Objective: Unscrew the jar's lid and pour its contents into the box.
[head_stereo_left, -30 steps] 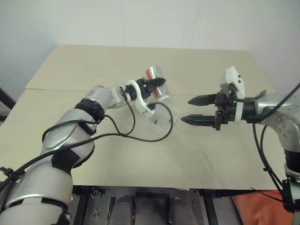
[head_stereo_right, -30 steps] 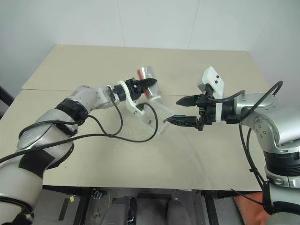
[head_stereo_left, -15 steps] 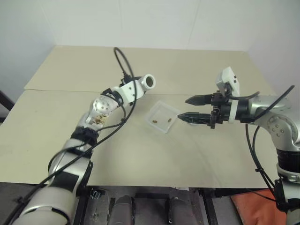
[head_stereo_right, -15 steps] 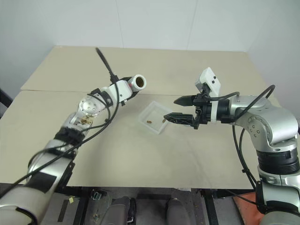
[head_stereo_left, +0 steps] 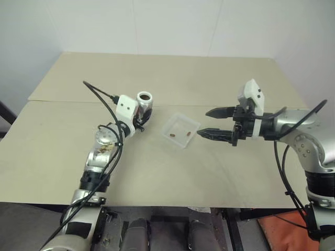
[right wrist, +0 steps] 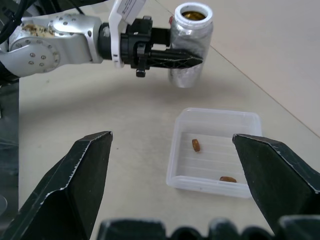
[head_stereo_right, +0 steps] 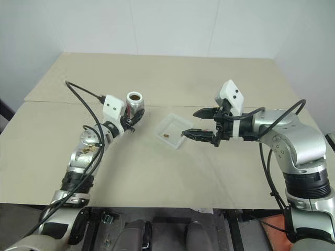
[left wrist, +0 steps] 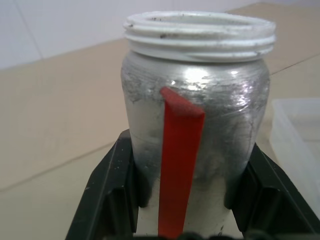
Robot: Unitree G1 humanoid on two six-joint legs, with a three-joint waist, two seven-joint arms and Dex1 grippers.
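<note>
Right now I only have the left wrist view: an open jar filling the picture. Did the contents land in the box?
Observer: Yes, two brown pellets lie in the clear box.
Operator: Is the jar upright?
Observer: Yes, the jar stands mouth up in the left pincer, beside the box, not over it.
Operator: Where is the other pincer?
Observer: The right pincer hovers open just to the right of the box, holding nothing.
</note>
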